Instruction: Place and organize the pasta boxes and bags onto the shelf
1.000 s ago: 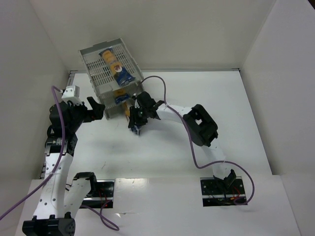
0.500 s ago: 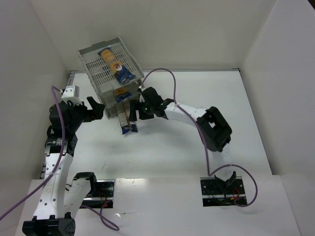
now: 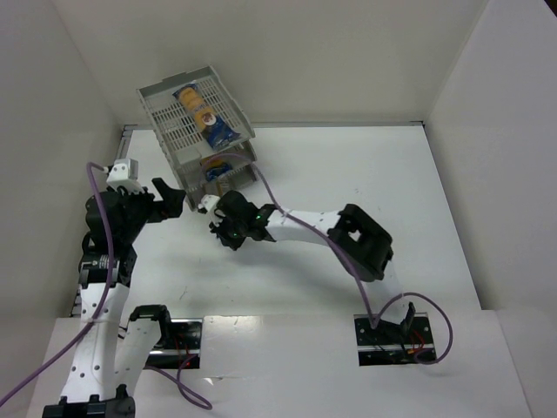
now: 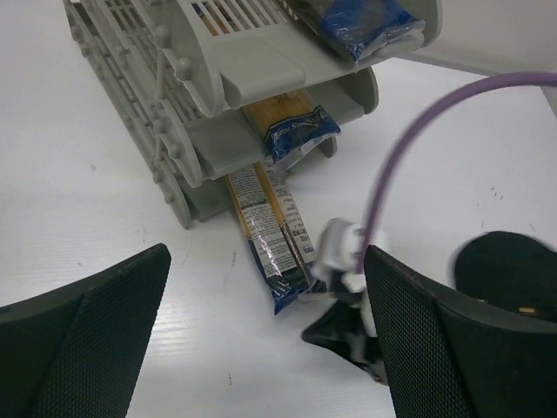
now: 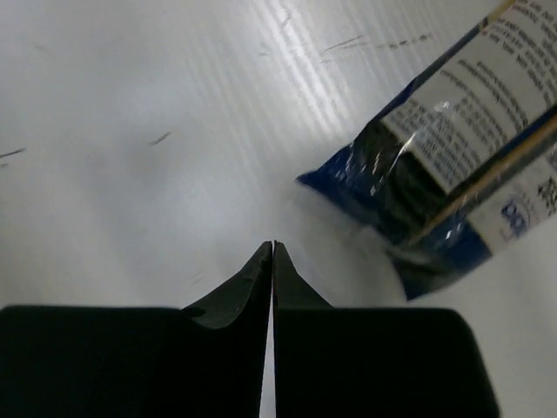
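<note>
Blue-and-yellow long pasta packet (image 4: 270,235) juts from the grey plastic rack (image 4: 218,139). Right gripper (image 5: 272,250), clenched empty, sits just beside it.

A white counter (image 3: 418,192) is seen, and a grey three-tier shelf (image 3: 164,122) is stood on it just ahead of the left hand (image 3: 171,193). One packet (image 3: 202,111) is laid slantwise in the top tray. A second packet (image 3: 213,167) is lodged in the middle tray, its blue end poking out at the front. A third packet (image 4: 270,239) is laid on the counter, its far end hidden at the lowest tier. Its near blue end is found just beside the right hand (image 3: 218,231), apart from the tips.
</note>
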